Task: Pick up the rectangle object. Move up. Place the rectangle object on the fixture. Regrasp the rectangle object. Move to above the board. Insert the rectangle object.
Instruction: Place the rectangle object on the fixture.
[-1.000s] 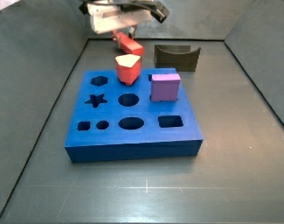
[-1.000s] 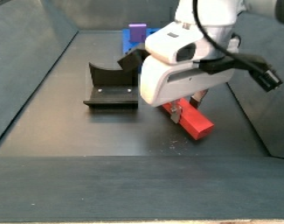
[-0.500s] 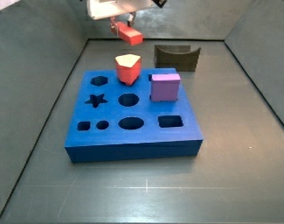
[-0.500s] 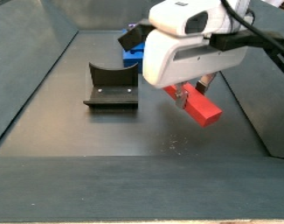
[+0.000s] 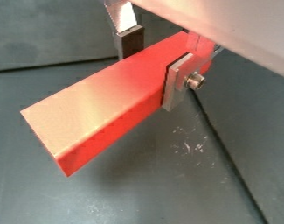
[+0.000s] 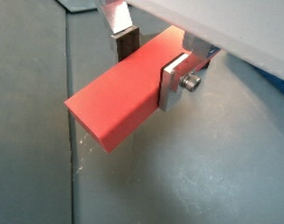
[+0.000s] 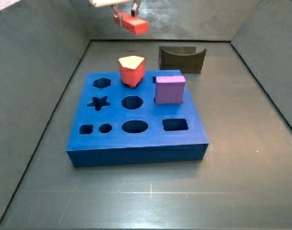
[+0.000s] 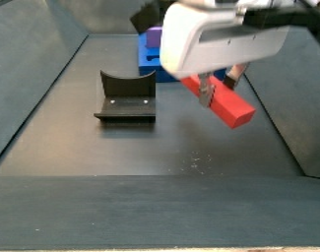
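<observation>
The rectangle object (image 5: 103, 109), a plain red elongated block, hangs in the air well above the floor, with my gripper (image 5: 154, 54) shut on one end of it. Both wrist views show it clamped between the silver fingers (image 6: 173, 80). In both side views it (image 8: 225, 104) (image 7: 134, 23) is raised high. The fixture (image 7: 181, 58) (image 8: 124, 96), a dark notched block, stands on the floor behind the board (image 7: 106, 144), a thick blue slab with cut-out holes; only a bit of the board (image 8: 151, 56) shows in a side view.
A purple cube (image 7: 170, 88) and a short red-orange prism (image 7: 131, 69) stand in the board. Dark walls enclose the floor on all sides.
My gripper has risen steadily with the rectangle object in it, from near the floor to high above it. Nothing else has moved.
</observation>
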Controlling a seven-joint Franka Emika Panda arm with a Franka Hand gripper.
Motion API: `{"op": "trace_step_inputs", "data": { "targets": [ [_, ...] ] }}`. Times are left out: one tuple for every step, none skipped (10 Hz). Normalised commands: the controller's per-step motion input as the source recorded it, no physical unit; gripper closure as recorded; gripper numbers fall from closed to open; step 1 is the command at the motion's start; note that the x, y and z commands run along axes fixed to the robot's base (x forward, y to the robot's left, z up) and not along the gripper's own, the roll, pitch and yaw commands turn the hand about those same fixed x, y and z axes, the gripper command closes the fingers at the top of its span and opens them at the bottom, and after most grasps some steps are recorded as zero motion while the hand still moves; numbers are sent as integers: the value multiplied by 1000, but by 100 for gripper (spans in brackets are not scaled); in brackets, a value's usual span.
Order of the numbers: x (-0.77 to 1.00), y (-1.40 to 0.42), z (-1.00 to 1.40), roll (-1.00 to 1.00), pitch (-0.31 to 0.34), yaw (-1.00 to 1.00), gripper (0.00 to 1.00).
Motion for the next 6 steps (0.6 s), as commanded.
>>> {"op": "trace_step_inputs", "data": {
  "targets": [
    [-31, 0, 1000, 96, 66, -14, 100],
    [-37, -6, 1000, 116, 79, 2, 100],
    [-36, -8, 1000, 123, 79, 11, 100],
    [-32, -13, 864, 128, 86, 24, 100],
    [-26, -9, 740, 133, 89, 30, 100],
    [-17, -9, 571, 125, 93, 35, 100]
  ]
}}
